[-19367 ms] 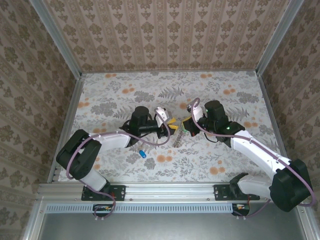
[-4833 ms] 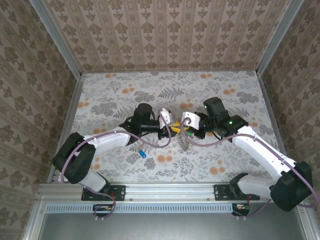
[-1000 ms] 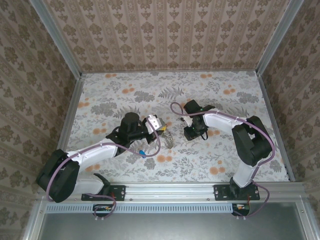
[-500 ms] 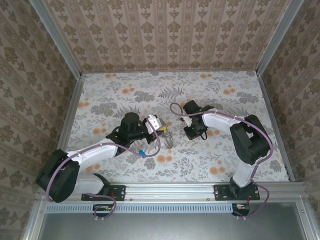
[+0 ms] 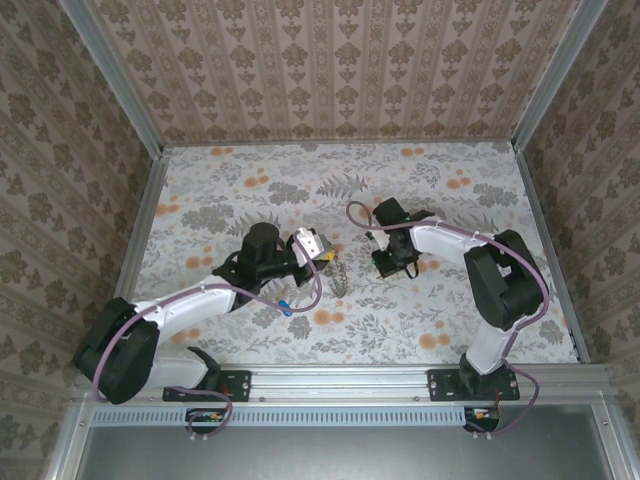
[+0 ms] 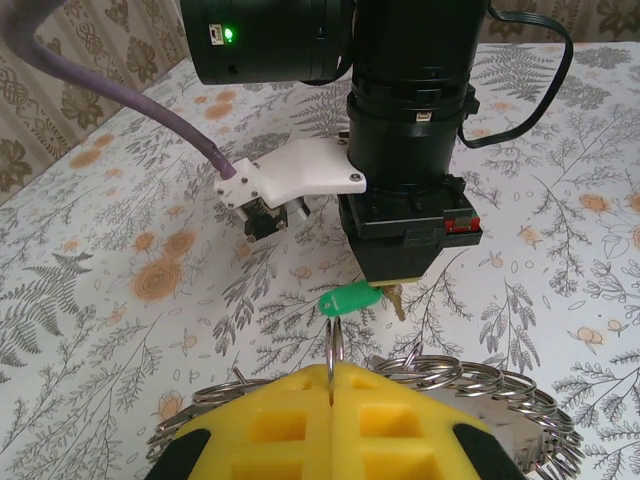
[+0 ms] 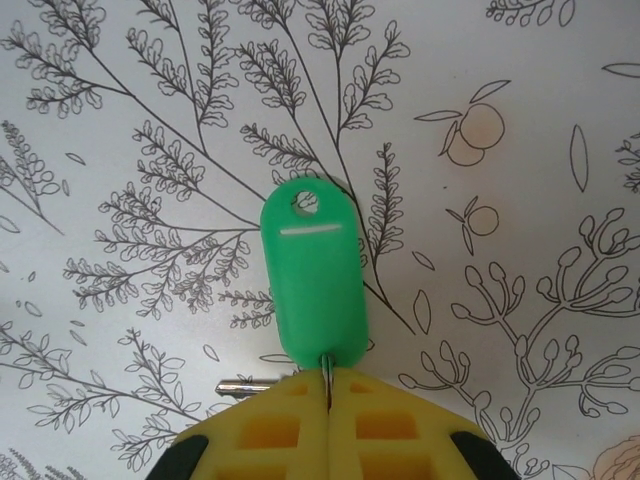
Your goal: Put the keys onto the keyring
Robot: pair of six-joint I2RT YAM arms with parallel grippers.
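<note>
In the left wrist view my left gripper (image 6: 331, 375) is shut on the keyring (image 6: 331, 345), a thin silver ring seen edge-on between its yellow fingers (image 6: 270, 425). A cluster of linked silver rings (image 6: 480, 385) hangs around the fingers. Just beyond it a green-headed key (image 6: 348, 298) hangs low over the table from my right gripper (image 6: 395, 285). In the right wrist view the right gripper (image 7: 328, 385) is shut on the small loop of that green key (image 7: 312, 270), whose metal blade (image 7: 245, 386) sticks out to the left. A blue key (image 5: 284, 307) lies on the table near the left arm.
The table (image 5: 450, 310) has a floral-patterned cover and is walled on three sides with patterned panels. In the top view the left gripper (image 5: 322, 252) and right gripper (image 5: 385, 266) are near the table's centre, with the ring cluster (image 5: 340, 275) between them.
The right gripper's jaws have just closed again on the green key and the arm has come down toward the table. The left arm has moved slightly sideways and its gripper has closed on the ring.
</note>
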